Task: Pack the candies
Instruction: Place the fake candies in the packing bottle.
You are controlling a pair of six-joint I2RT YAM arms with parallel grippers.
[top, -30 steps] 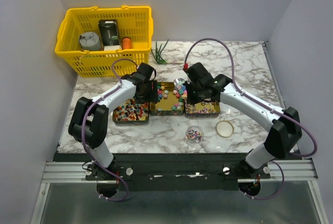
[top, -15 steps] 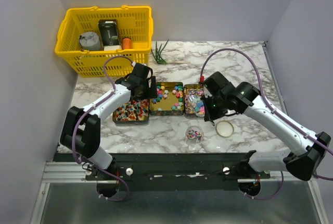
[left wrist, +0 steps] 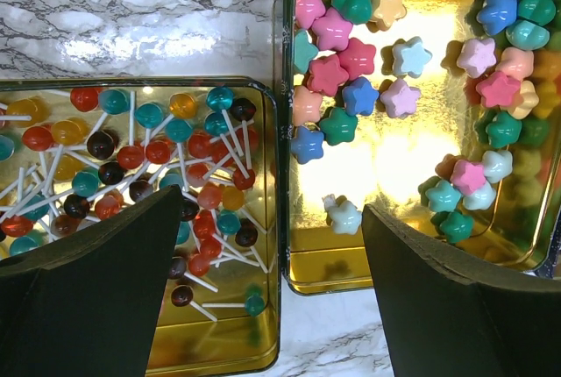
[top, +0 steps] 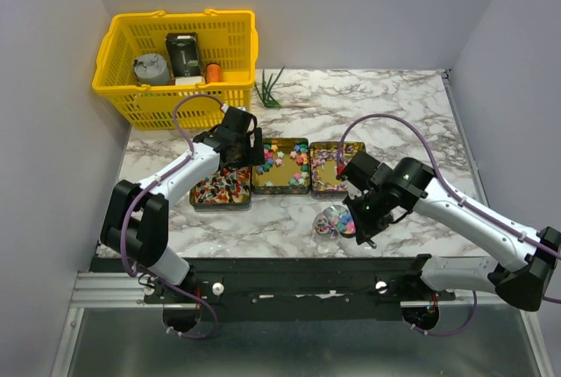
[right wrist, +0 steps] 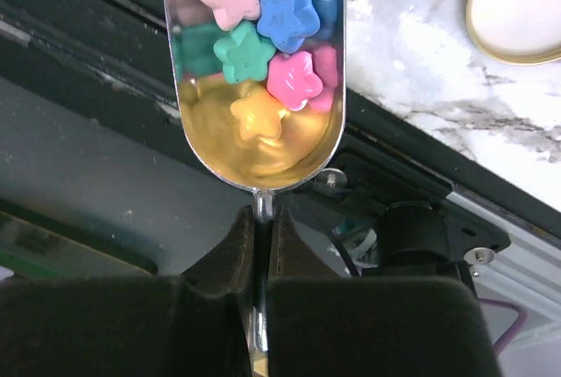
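Marble table bears three tins; left tool gapes, right tool clamps one scoop of candies.

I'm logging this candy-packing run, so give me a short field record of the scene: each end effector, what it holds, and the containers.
left end effector: open, empty, above the seam between lollipop tin and star-candy tin
right end effector: shut on scoop handle
scoop: loaded with star candies, pink, blue, green, yellow
jar: clear, some candies inside, beside the scoop in the top view
lid: off, lying on the table
basket: yellow, far left corner
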